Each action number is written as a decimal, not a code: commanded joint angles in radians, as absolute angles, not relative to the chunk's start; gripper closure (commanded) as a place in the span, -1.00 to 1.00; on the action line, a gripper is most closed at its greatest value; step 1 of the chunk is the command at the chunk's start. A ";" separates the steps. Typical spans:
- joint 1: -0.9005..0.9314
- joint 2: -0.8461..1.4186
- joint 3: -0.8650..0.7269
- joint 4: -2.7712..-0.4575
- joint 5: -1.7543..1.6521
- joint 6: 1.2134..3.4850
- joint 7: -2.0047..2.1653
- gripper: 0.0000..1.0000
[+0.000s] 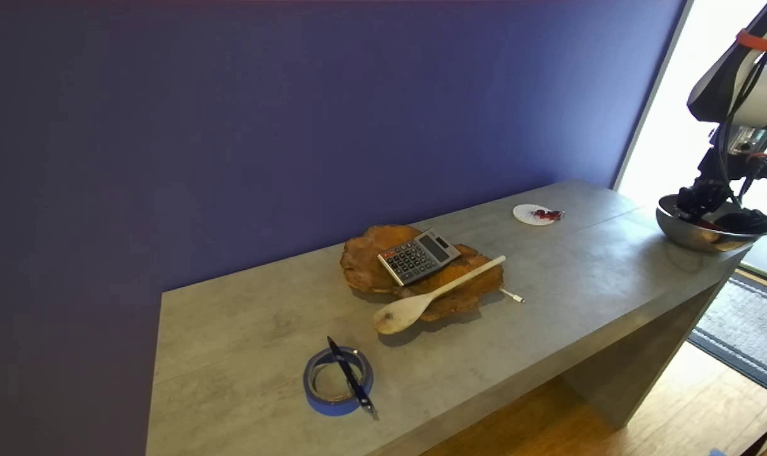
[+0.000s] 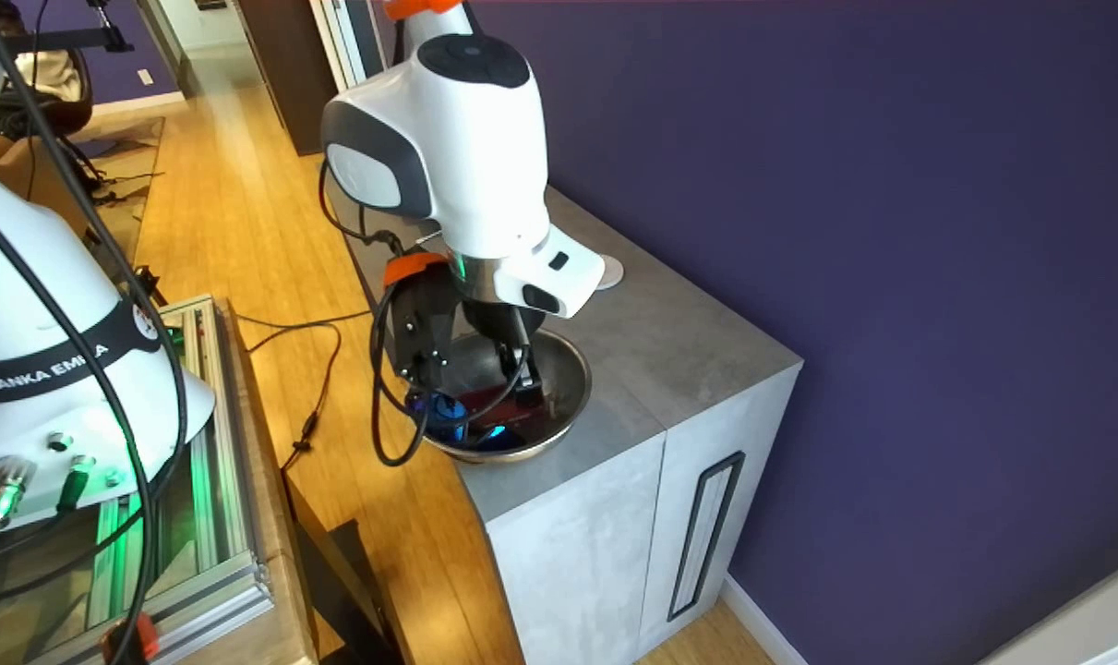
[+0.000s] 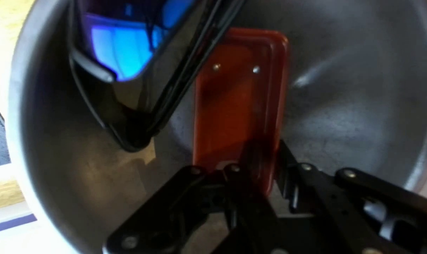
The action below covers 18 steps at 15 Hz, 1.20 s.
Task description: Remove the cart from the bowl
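Wrist view: the cart (image 3: 227, 106) lies in the bowl (image 3: 361, 116), its five-o'clock wall straddled by narrow jaws; a grip cannot be confirmed. Once pinched, it should be raised slowly, clear of the sunglasses (image 3: 123, 49) at ten o'clock.

Brown wooden dish (image 1: 361, 256) on a gray countertop (image 1: 244, 329), calculator (image 1: 419, 255) sitting on it, wooden spoon (image 1: 415, 308) lying across it, head poking past the edge. White cable end (image 1: 513, 296) peeks out right beside the dish. Near it there's a blue tape roll (image 1: 330, 406) with a black pen (image 1: 350, 375) across it, and off the dish's opposite side a white disc (image 1: 526, 214) with some red on it. Dark-framed sunglasses (image 3: 121, 53) too, well apart from the dish.
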<state>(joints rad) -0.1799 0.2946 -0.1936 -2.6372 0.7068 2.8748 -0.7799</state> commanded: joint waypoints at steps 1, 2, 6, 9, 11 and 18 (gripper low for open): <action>-0.182 0.239 -0.177 -2.666 0.730 2.906 -0.801 1.00; -0.178 0.210 -0.179 -2.681 0.725 2.907 -0.798 1.00; -0.163 0.037 -0.198 -2.778 0.687 2.931 -0.802 0.98; -0.150 -0.092 -0.188 -2.821 0.670 2.943 -0.847 0.98; -0.135 -0.121 -0.165 -2.764 0.713 2.912 -0.911 0.98; -0.068 -0.227 -0.124 -2.764 0.746 2.955 -0.948 0.91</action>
